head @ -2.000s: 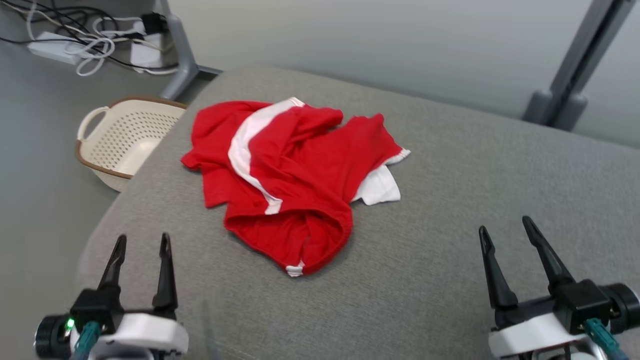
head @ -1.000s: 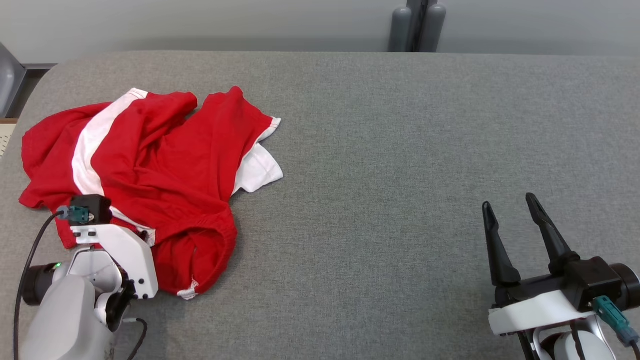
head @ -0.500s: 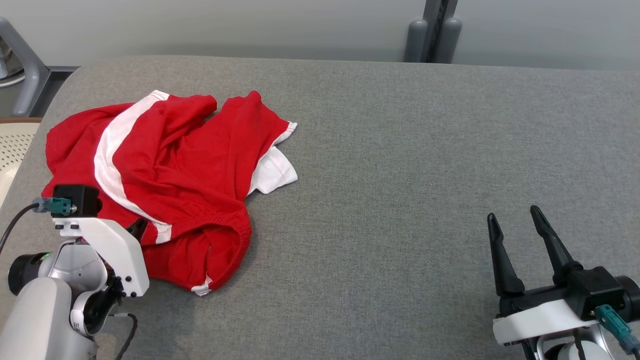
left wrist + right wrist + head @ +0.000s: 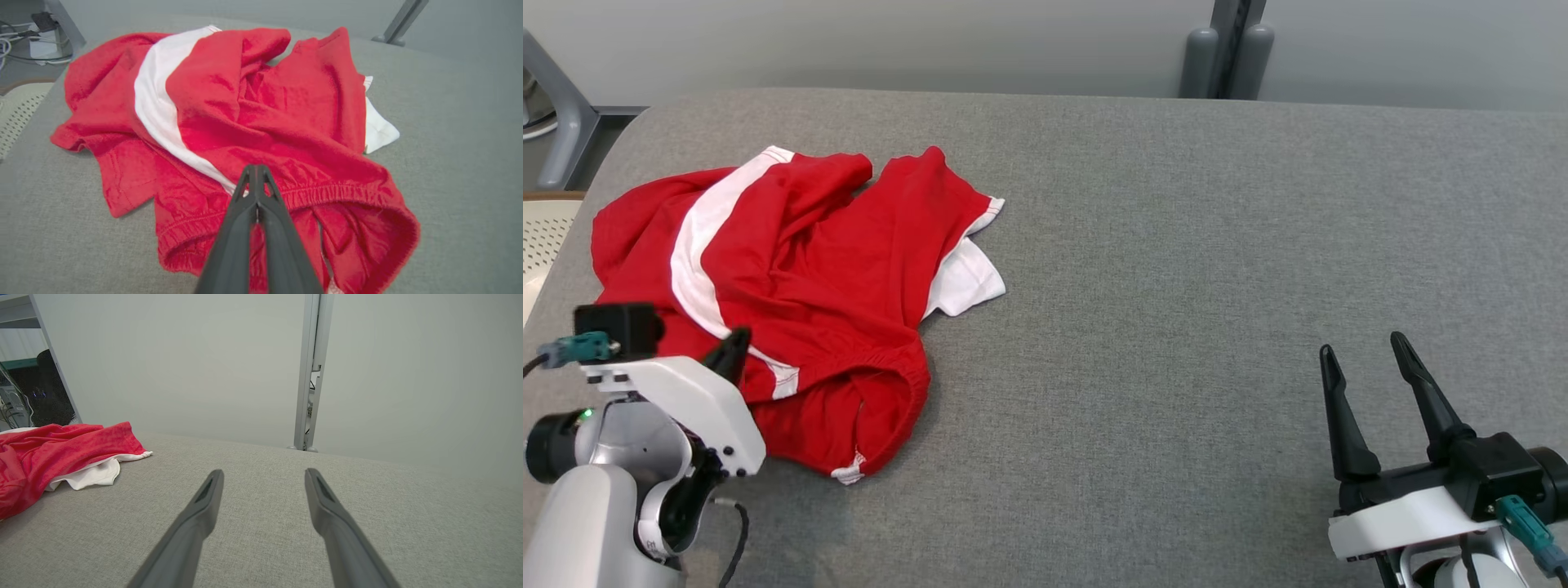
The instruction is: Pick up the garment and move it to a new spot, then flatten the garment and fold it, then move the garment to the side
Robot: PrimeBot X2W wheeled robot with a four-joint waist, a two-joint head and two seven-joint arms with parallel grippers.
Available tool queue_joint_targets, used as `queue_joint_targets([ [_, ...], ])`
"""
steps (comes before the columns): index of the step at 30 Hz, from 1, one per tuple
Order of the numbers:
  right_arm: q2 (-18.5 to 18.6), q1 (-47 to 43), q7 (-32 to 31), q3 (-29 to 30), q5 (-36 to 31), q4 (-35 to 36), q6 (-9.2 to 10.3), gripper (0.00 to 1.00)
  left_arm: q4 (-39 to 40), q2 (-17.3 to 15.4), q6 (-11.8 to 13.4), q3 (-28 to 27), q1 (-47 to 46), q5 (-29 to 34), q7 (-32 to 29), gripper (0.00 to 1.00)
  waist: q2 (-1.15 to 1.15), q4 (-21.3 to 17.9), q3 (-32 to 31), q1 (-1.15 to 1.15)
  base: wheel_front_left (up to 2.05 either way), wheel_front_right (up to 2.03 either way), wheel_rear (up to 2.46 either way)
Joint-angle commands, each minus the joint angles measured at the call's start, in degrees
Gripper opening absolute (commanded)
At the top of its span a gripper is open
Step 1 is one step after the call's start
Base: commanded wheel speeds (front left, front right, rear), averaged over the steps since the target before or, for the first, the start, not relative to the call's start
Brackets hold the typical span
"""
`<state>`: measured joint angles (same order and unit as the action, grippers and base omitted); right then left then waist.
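One red garment (image 4: 833, 269) with one white stripe lies crumpled on the left part of the grey padded surface (image 4: 1176, 245). Of two grippers, the left gripper (image 4: 255, 173) has both fingers pressed together at the elastic waistband; whether cloth is pinched I cannot tell. The right gripper (image 4: 1362, 344) hovers empty, fingers spread wide, well apart

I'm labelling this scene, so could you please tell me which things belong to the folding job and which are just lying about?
Job:
red garment
grey padded surface
left hand, shut at the garment
right hand, open

Lying about:
cream basket
grey post
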<state>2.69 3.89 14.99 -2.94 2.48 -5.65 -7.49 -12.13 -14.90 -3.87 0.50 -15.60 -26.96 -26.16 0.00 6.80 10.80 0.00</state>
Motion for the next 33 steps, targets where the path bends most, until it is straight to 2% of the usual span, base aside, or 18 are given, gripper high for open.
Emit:
queue_joint_targets([
  [1, 0.38, 0.3, 0.3, 0.06, -0.38, 0.39, -0.01, 1.0, 0.56, 0.31, 0.18, -0.4, -0.21, 0.42, 1.85, 0.33, 0.0, -0.18, -0.11, 0.0, 0.0, 0.0, 0.0],
  [2, 0.39, 0.39, 0.3, 0.01, -0.47, 0.49, -0.01, 1.0, 1.15, 0.58, -0.03, -0.4, -0.12, 0.97, 4.49, 0.8, 0.0, -0.41, -0.28, 0.0, 0.0, 0.0, 0.0],
  [3, 0.39, 0.35, 0.3, 0.08, -0.58, 0.69, -0.01, 1.0, 1.29, 1.01, 0.08, -0.57, 0.22, 1.34, 6.88, 1.0, 0.0, -0.64, -0.48, 0.0, 0.0, 0.0, 0.0],
  [9, 0.39, -1.18, 0.3, 0.97, -1.14, 1.79, -0.01, 1.0, 1.66, 4.02, 0.29, -0.12, 1.97, 4.57, 22.84, 1.0, 0.0, -2.17, -2.41, 0.0, 0.0, 0.0, 0.0],
  [16, 0.39, -3.42, 0.3, 3.04, -1.98, 2.82, -0.01, 1.0, -2.46, 6.86, 0.97, 1.6, 3.63, 8.83, 38.78, 1.0, 0.0, -2.42, -4.6, 0.0, 0.0, 0.0, 0.0],
  [19, 0.38, -3.89, 0.3, 3.78, -2.53, 3.65, -0.01, 1.0, -3.43, 7.78, 1.44, 1.64, 4.59, 10.49, 40.99, 1.0, 0.0, -2.33, -5.19, 0.0, 0.0, 0.0, 0.0],
  [22, 0.38, -4.36, 0.29, 4.74, -2.8, 4.59, -0.01, 1.0, -2.24, 8.62, 0.64, 1.13, 5.63, 12.22, 41.4, 1.0, 0.0, -2.59, -5.81, 0.0, 0.0, 0.0, 0.0],
  [33, 0.38, -5.97, 0.29, 4.59, -2.53, 4.63, -0.01, 1.0, 0.98, 10.55, -0.73, -3.28, 15.29, 17.31, 41.42, 1.0, 0.0, -6.82, -8.89, 0.0, 0.0, 0.0, 0.0],
])
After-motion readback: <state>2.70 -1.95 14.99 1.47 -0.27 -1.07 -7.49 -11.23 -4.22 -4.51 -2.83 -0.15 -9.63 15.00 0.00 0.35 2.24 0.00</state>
